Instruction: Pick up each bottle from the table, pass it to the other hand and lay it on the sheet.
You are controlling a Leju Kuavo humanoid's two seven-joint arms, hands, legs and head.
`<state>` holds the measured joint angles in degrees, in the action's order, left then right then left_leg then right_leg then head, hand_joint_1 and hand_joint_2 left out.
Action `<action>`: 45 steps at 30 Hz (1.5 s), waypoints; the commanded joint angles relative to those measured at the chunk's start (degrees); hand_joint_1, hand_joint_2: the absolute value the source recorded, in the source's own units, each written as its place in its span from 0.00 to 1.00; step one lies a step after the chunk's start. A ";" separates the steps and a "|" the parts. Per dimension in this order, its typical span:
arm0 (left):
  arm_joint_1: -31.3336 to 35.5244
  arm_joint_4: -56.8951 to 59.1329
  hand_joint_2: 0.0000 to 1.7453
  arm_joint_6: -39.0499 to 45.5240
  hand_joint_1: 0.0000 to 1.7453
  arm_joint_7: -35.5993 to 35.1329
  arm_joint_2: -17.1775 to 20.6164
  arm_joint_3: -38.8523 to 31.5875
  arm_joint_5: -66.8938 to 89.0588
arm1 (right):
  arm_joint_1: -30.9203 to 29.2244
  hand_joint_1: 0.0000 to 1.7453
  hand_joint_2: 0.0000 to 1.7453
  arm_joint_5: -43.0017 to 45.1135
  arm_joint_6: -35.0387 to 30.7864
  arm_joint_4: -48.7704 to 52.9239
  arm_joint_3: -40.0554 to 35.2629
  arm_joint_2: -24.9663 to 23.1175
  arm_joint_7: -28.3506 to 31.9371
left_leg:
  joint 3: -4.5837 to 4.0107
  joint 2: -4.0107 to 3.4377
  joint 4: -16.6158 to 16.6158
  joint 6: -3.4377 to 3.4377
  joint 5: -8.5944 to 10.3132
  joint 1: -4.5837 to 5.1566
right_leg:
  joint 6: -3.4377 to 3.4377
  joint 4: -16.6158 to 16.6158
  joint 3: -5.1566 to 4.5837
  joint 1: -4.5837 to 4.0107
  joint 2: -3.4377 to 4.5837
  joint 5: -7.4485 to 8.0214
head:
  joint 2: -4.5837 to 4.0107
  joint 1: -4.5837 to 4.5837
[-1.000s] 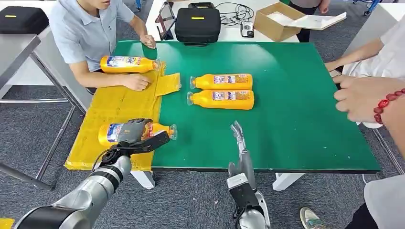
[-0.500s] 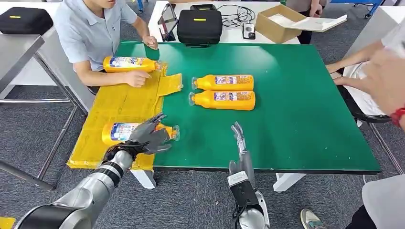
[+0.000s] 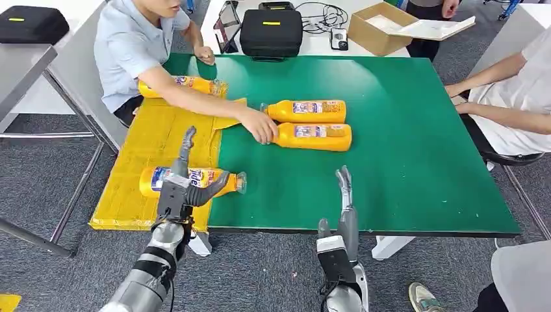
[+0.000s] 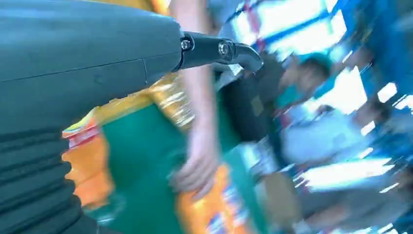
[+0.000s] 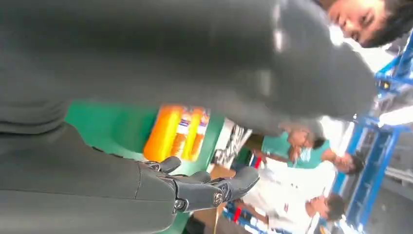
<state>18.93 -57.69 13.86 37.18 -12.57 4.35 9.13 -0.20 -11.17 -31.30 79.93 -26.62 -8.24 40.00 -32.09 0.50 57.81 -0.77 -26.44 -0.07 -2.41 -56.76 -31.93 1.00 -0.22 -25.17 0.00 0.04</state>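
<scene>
An orange bottle [image 3: 206,179] lies on the yellow sheet [image 3: 146,140], its cap end sticking out over the green table [image 3: 403,162]. My left hand [image 3: 180,185] hovers open just in front of it, fingers raised and spread, holding nothing. My right hand [image 3: 344,201] stands open at the table's front edge, fingers straight. Two more bottles [image 3: 310,110] [image 3: 315,136] lie side by side mid-table. A person's hand [image 3: 263,130] touches the nearer one's cap end. Another bottle [image 3: 195,84] lies at the sheet's far end. The right wrist view shows the mid-table pair of bottles [image 5: 178,131].
A seated person [image 3: 133,45] at the far left reaches an arm across the sheet. Another person's arms [image 3: 500,110] rest by the right edge. A black case [image 3: 269,32] and a cardboard box [image 3: 380,26] sit on the white table behind.
My left hand rose from beside the bottle on the sheet and turned. The person at the left reached over to the mid-table bottles. My right hand shifted slightly right.
</scene>
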 commanded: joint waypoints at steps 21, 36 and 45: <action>-16.14 -28.09 1.00 13.78 0.00 -1.05 3.28 10.19 -12.19 | -18.01 0.00 1.00 -36.90 1.43 -34.41 11.69 13.70 -17.13 | 0.02 -0.10 -0.03 0.04 0.02 0.07 | 0.02 0.08 0.00 0.05 0.08 0.12 | 0.00 0.02; -12.15 -24.99 1.00 13.35 0.00 -1.91 2.71 13.58 -12.53 | -27.59 0.00 1.00 -40.06 1.82 -47.08 7.34 8.50 -17.21 | -0.01 -0.16 0.01 0.04 0.01 0.03 | 0.02 0.04 -0.05 -0.02 0.14 0.11 | 0.00 0.00; -11.10 -23.97 1.00 12.95 0.00 -2.49 2.69 14.43 -12.74 | -31.14 0.00 1.00 -40.18 8.32 -52.98 5.18 7.43 -19.41 | -0.05 -0.11 0.02 0.03 0.02 0.05 | 0.00 0.01 -0.07 0.00 0.08 0.10 | 0.00 0.02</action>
<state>4.87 -86.09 27.06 35.52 -10.67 17.16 -2.99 -24.89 -51.47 -28.39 38.05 -17.92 0.61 22.51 -32.16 0.48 57.82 -0.79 -26.43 0.01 -2.51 -56.74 -32.00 1.04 -0.21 -25.10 0.00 0.07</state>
